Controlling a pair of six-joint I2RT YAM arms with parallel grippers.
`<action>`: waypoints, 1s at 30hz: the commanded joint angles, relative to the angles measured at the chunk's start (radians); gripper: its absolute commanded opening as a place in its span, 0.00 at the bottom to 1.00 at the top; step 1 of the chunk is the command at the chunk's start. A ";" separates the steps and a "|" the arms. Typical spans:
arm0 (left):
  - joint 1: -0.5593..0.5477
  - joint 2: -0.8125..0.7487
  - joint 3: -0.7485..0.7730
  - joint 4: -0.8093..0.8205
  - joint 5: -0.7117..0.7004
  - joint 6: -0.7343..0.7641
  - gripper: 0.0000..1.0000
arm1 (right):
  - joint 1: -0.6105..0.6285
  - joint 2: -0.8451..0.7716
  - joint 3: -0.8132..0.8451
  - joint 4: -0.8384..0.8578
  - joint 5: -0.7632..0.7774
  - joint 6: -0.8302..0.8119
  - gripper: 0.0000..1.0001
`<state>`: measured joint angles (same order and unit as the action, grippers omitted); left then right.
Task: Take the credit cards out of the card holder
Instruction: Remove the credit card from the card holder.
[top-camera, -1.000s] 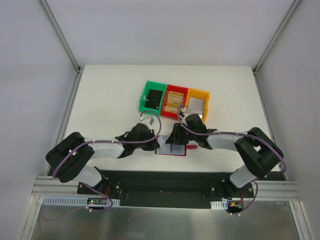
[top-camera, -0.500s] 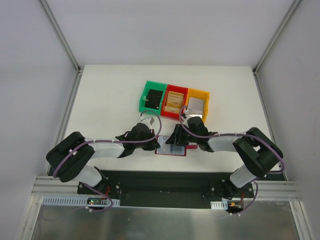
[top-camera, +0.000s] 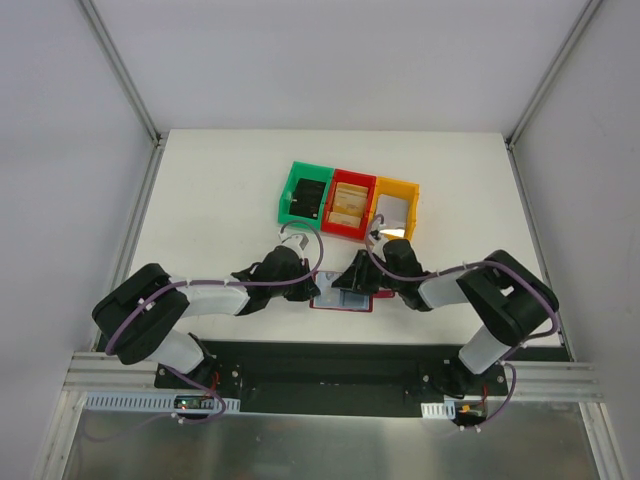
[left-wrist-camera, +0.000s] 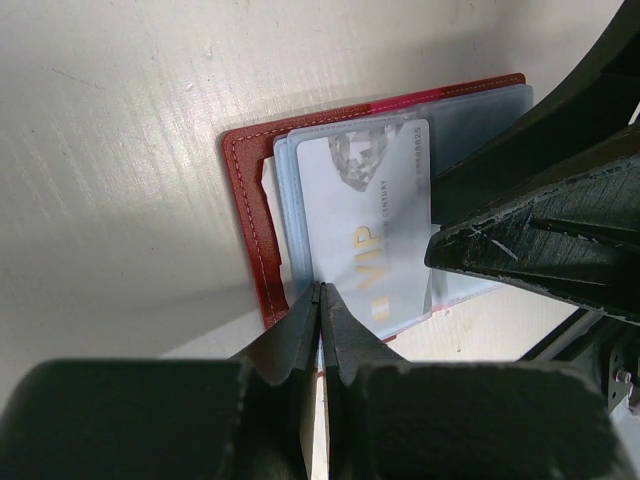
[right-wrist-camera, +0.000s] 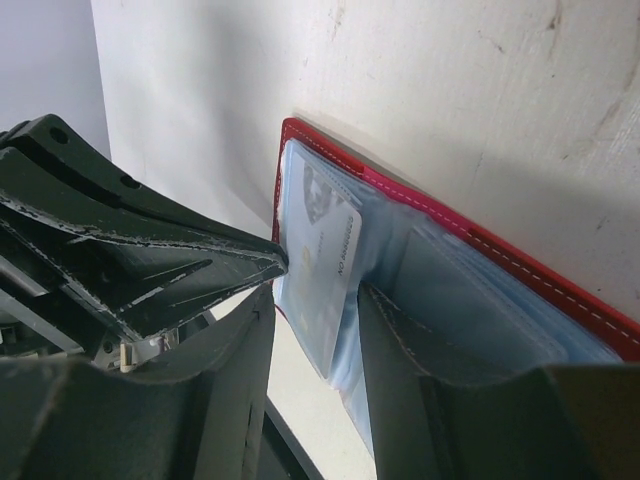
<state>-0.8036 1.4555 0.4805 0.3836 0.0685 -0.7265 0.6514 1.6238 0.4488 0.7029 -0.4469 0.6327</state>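
Turning in place, the right tool (right-wrist-camera: 315, 290) straddles a card (left-wrist-camera: 365, 220), jaws apart; left tool (left-wrist-camera: 320, 292) together.

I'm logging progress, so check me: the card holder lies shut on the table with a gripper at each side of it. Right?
Not shut: the card holder lies open on the table, with a VIP card showing inside, as the left wrist view shows. The left gripper and right gripper are indeed at either side of it.

One card holder (left-wrist-camera: 245, 200), three bins (top-camera: 341, 231)
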 joint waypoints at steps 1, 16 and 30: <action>0.006 0.020 0.001 -0.087 -0.050 -0.002 0.00 | -0.002 0.030 -0.025 0.136 -0.039 0.051 0.41; 0.006 0.031 0.006 -0.094 -0.053 -0.004 0.00 | -0.026 0.064 -0.082 0.339 -0.075 0.128 0.41; 0.006 0.054 0.018 -0.084 -0.024 -0.002 0.00 | -0.024 0.104 -0.071 0.409 -0.119 0.154 0.40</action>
<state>-0.8032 1.4685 0.4980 0.3679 0.0692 -0.7414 0.6266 1.7222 0.3687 1.0214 -0.5243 0.7746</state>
